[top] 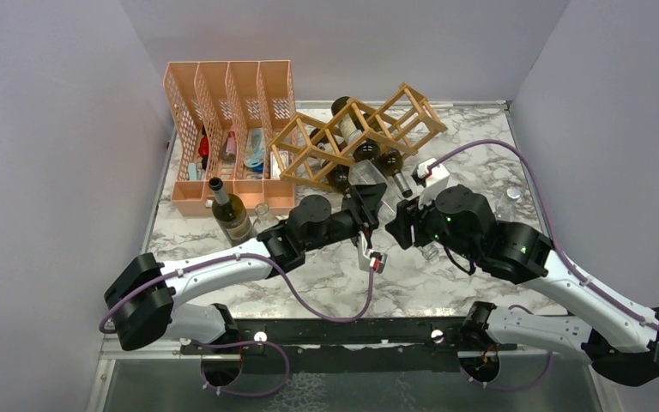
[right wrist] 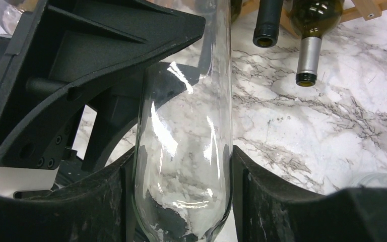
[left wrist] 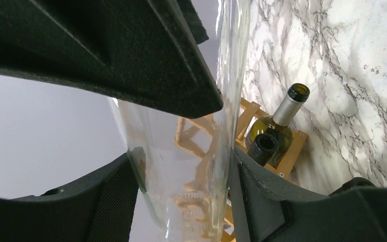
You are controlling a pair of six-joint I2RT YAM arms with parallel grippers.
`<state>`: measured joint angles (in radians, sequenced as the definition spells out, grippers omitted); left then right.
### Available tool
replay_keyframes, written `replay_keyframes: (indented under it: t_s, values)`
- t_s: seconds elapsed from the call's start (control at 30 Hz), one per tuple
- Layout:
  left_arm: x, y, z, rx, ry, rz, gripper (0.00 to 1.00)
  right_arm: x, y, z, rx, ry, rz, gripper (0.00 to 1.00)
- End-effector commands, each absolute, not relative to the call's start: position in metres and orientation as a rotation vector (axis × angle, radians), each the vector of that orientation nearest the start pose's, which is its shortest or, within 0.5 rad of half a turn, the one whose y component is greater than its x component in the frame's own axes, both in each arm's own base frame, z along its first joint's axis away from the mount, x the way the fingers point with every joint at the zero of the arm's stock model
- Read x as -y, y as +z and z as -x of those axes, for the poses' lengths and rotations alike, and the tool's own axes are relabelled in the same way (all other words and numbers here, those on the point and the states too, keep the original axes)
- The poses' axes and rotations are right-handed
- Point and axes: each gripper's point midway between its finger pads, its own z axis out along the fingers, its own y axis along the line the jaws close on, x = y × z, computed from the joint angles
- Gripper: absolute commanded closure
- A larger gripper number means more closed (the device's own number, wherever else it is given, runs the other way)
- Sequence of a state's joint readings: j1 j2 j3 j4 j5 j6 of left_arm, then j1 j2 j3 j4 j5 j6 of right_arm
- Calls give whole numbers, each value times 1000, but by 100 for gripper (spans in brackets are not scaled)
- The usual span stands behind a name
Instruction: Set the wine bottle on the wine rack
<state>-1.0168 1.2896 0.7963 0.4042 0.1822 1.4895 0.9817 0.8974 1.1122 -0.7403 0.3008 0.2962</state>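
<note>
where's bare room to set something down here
Bare marble right of the wine rack, and another strip between the two arms near the front edge. Crowded: orange organiser, upright bottle, rack, and the held clear bottle mid-table.

no readable text, no brand, number or sign legible in any of the views

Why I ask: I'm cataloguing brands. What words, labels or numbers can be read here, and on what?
No text is readable.
Pale label on a racked bottle: too small to read.
Clear bottle: no label shows.
</note>
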Motion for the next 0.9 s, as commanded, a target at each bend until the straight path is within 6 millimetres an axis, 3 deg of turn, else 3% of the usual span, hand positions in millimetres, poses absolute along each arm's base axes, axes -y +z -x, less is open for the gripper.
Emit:
replay_keyframes:
  t_s: [0.0, 0.1, 0.2, 0.27, 0.3, 0.43, 0.57, 0.63, 0.77, 0.87]
  values:
    - [371, 340, -234, -331, 215, -1481, 100, -212, 279, -192, -2009, 475, 503, 53]
    - [370, 338, -234, -339, 211, -1483, 97, -211, 279, -194, -2007, 460, 494, 78]
    - [368, 333, -234, -377, 183, -1484, 49, -208, 282, -198, -1992, 443, 473, 96]
    - [367, 328, -234, -421, 154, -1496, 31, -204, 286, -202, -1974, 426, 441, 99]
    - [367, 322, -234, -444, 139, -1519, 3, -202, 289, -203, -1964, 420, 421, 99]
    - [363, 303, -234, -558, 90, -1608, 1, -193, 301, -208, -1908, 414, 346, 99]
    - [354, 310, -237, -737, -15, -1486, 1, -181, 307, -213, -1881, 386, 264, 99]
    - [348, 328, -240, -831, -88, -1342, 1, -179, 308, -214, -1873, 385, 244, 99]
    - [312, 377, -262, -1127, -222, -851, 1, -179, 303, -215, -1879, 386, 226, 99]
    - [289, 388, -264, -1183, -193, -760, 1, -183, 298, -214, -1884, 401, 230, 99]
